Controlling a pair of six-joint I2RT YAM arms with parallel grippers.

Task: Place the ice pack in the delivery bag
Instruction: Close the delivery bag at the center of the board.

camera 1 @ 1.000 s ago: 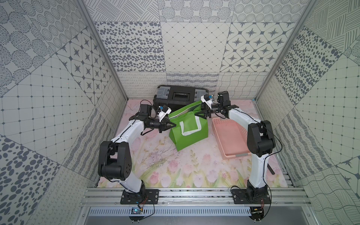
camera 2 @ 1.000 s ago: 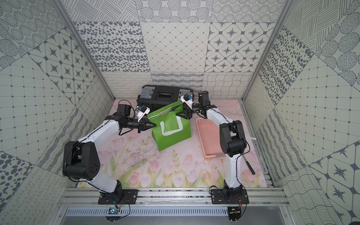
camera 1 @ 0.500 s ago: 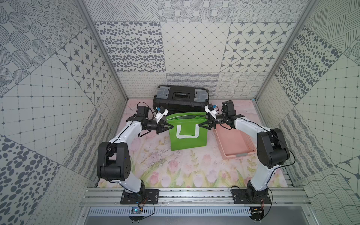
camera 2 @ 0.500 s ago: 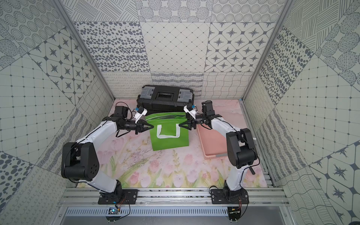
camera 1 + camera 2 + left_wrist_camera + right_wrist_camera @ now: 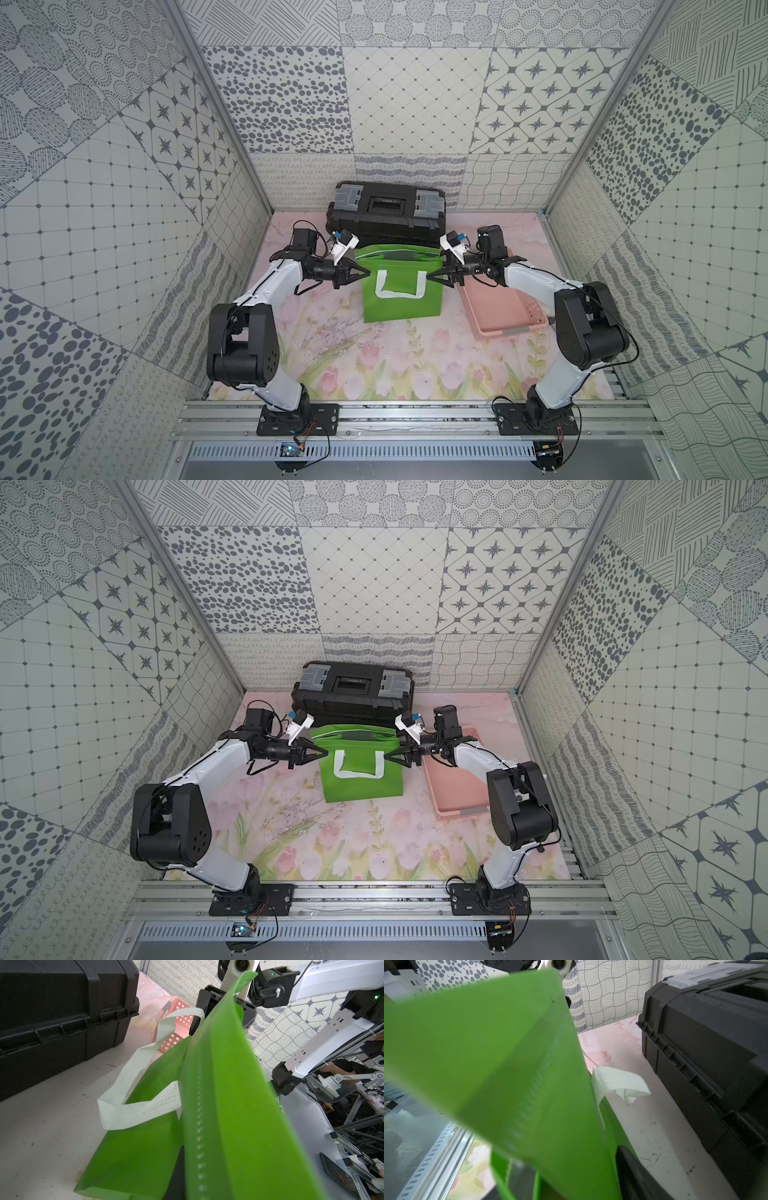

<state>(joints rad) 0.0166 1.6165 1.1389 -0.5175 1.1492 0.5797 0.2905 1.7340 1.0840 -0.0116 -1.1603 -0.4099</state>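
Both top views: left pincer (image 5: 368,273) pinches the bag (image 5: 401,301) to keep it standing; right pincer (image 5: 431,277), I cannot tell.

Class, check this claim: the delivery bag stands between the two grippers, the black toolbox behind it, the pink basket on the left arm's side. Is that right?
No: the pink basket lies on the right arm's side, as both top views show. The delivery bag does stand between the left gripper and right gripper, black toolbox behind it.

Green delivery bag (image 5: 399,309), white handles (image 5: 401,296); black toolbox (image 5: 386,216); pink basket (image 5: 494,307); floral mat (image 5: 395,365).
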